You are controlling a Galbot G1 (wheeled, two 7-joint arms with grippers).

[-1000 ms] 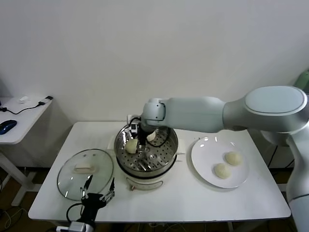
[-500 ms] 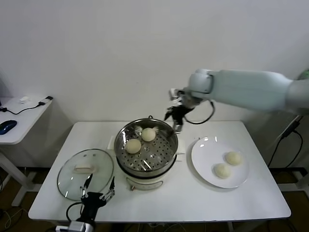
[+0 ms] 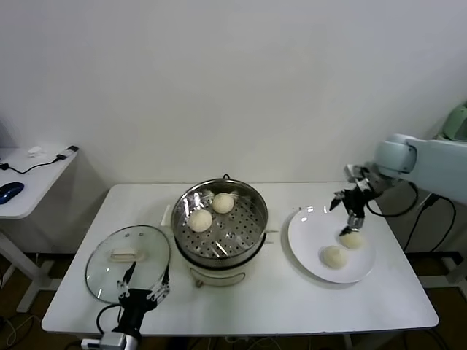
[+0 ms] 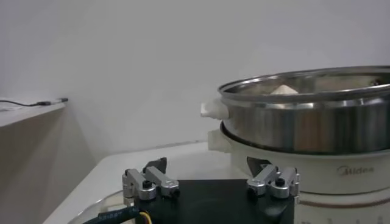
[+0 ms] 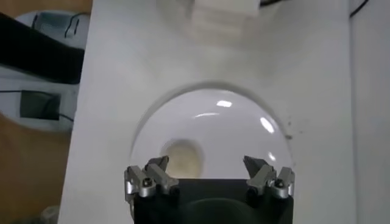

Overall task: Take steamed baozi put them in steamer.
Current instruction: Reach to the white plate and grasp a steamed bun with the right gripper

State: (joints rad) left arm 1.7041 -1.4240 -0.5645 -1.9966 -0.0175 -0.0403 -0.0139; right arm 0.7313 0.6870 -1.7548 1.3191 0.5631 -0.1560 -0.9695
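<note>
Steamed baozi, four counted. Two lie in the steamer point(image 3: 220, 226) on its perforated tray: one point(image 3: 201, 219) toward the glass-lid side, one point(image 3: 223, 203) toward the far wall. Two lie on the white plate point(image 3: 306, 251), right of the steamer: one point(image 3: 352, 239) farther, one point(image 3: 334, 256) nearer.

Change: a second ago my right gripper point(image 3: 349, 211) was down inside the steamer; half a second ago it had lifted clear with both buns left on the tray. It now hangs over the plate, just above the farther bun, fingers spread, nothing held. I judge the task half done, with the third pickup next.

Steamer, one: near the centre of the counter point(image 3: 292, 299).

Plate, one: close to the steamer's right, apart from it.

Glass lid point(image 3: 128, 261), one: flat on the counter, left of the steamer.

Left gripper point(image 3: 144, 293), one: parked at the lid's near edge, fingers spread, empty.
</note>
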